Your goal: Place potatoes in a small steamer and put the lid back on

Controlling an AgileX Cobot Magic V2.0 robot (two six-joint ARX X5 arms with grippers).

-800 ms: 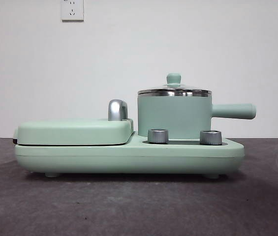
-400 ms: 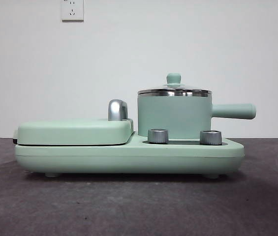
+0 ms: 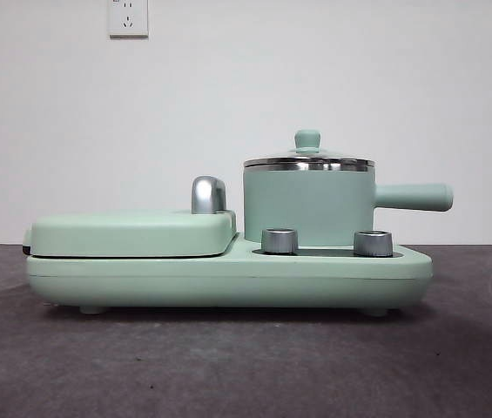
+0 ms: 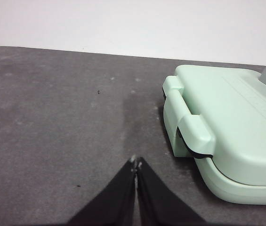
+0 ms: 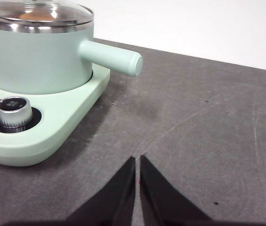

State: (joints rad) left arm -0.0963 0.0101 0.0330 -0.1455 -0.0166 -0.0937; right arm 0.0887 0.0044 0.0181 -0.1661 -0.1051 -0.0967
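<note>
Cooker base (image 3: 228,279): long mint-green appliance on the dark grey table (image 3: 246,366); everything below is placed against it.
Small steamer (image 3: 308,207): stands upright on the base's right half, seated in its recess, straight green side handle (image 3: 413,197) pointing away from the base's middle and out past its right end. In the right wrist view the same pot (image 5: 34,56) sits just behind one dial.
Lid (image 3: 308,161): closed on the steamer, steel rim flush all round, green knob (image 3: 307,138) on top. Seen closer from the right wrist (image 5: 36,14), the glass is clear.
Potatoes (image 5: 35,16): only an orange-brown patch shows through the glass, inside the steamer; shape and skin too hidden to describe.
Dials: two steel knobs (image 3: 280,240) and (image 3: 373,243) on the base's front ledge, directly in front of the steamer.
Griddle cover (image 3: 132,233): flat green lid over the base's left half, shut, chrome handle (image 3: 208,194) rising behind it, beside the steamer.
Left gripper (image 4: 136,164): low over bare table off the base's griddle end, near the cover's corner latch (image 4: 189,127) but apart from it; black jaws pressed together, nothing between them.
Right gripper (image 5: 137,159): over bare table off the base's steamer end, beyond the side handle's tip, touching nothing; jaws together, empty.
Wall (image 3: 246,104): plain white behind the base, two sockets high up.
</note>
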